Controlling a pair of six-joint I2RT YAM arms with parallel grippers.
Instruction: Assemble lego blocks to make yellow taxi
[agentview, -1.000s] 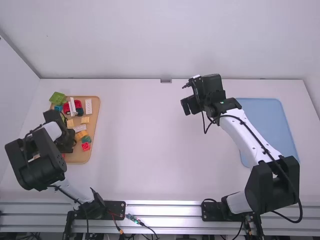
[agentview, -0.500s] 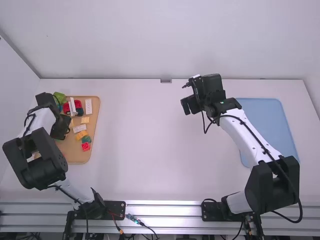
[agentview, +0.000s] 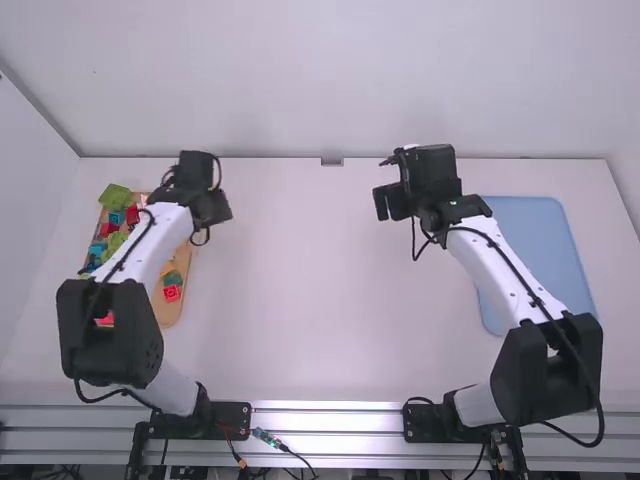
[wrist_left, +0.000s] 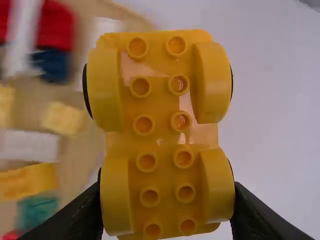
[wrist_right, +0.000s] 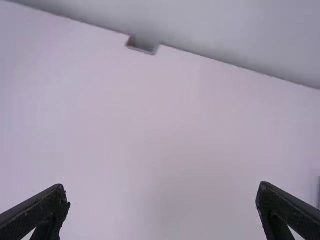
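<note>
My left gripper (agentview: 213, 207) is over the table just right of the wooden tray (agentview: 180, 306) of blocks. In the left wrist view, that left gripper (wrist_left: 167, 200) is shut on a yellow wheeled chassis (wrist_left: 162, 137), its round studs facing the camera and a yellow wheel at each corner. My right gripper (agentview: 385, 204) hangs above the table's far half, right of the middle. Seen from its own wrist, the right gripper (wrist_right: 163, 197) has its fingers wide apart with nothing between them.
Loose blocks lie on the tray, among them a red brick (agentview: 172, 293), a teal brick (agentview: 173, 279) and a green piece (agentview: 115, 196) at its far left corner. A blue mat (agentview: 535, 240) lies at the right, partly beneath the right arm.
The left arm has swung from above the tray to the right and away from its base. My right gripper has shifted slightly to the right.
</note>
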